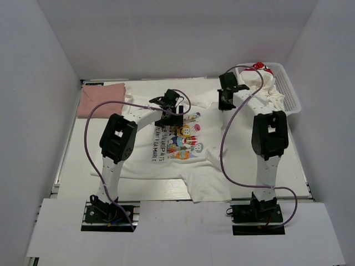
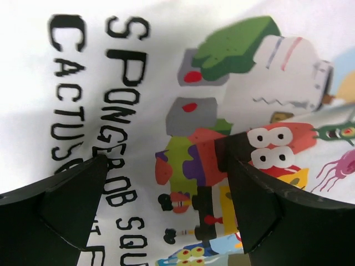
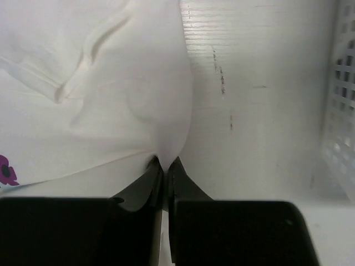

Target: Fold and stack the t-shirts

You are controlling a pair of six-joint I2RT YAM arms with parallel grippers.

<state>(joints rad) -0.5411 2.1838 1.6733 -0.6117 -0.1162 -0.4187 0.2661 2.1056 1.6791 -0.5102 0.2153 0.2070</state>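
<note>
Arm bases [image 1: 108,213]: bolted at the near edge of the table, one left and one right, with a purple cable looping up from each.
Table [image 1: 288,166]: white, closed in by white walls on three sides.
Cartoon t-shirt [image 1: 177,149]: white, spread flat and print-up in the middle of the table, lying sideways, with one sleeve trailing toward the near edge.
Left hand [image 2: 161,160]: fingers spread wide and holding nothing, poised over the colourful print beside the dark lettering. Cannot tell whether it touches the cloth.
Right hand [image 3: 165,163]: fingers pinched together on the far right edge of the cartoon t-shirt, where plain white cloth rises to a small peak at the tips. Bare table lies to its right.
Pink t-shirt [image 1: 100,100]: folded, in the far left corner, well apart from both hands.
Basket [image 1: 288,88]: white mesh, in the far right corner.
Bundled t-shirts [image 1: 260,77]: white with some red, heaped in the basket.
Step in hand: probably still straightening the cartoon t-shirt, with only the right hand gripping.
Next move: the right hand likely lets go and takes a new hold on the cloth. It can then pull the cloth straight, low and level, so it does not bunch.
</note>
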